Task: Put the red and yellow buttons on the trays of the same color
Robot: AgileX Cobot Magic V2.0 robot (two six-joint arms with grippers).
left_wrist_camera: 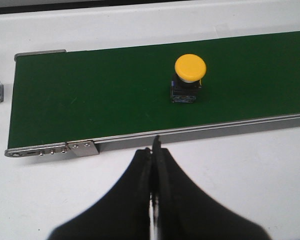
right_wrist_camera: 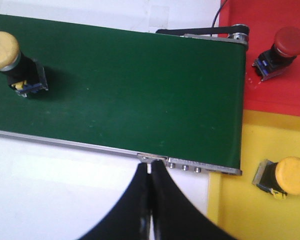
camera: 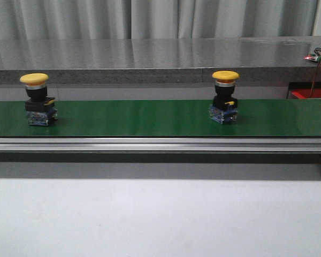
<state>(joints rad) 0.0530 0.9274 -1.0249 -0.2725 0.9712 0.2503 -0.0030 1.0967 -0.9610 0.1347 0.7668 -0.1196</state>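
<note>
Front view shows two yellow buttons [camera: 35, 99] [camera: 224, 97] upright on the conveyor belt [camera: 150, 118], unsorted. Both the left gripper [left_wrist_camera: 153, 150] and the right gripper [right_wrist_camera: 150, 167] are closed and empty, short of the belt. Beyond the right gripper, a red button [right_wrist_camera: 281, 50] lies on the red tray [right_wrist_camera: 285, 100], a yellow one [right_wrist_camera: 285, 177] on the yellow tray [right_wrist_camera: 240, 210].

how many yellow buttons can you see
3. One stands at the left end of the green belt, yellow button; a second stands further right on the belt; a third lies on the yellow tray, yellow button. More may be out of view.

Bright, even overhead light, soft shadows, slightly soft focus, glare on the table [camera: 150, 225].
</note>
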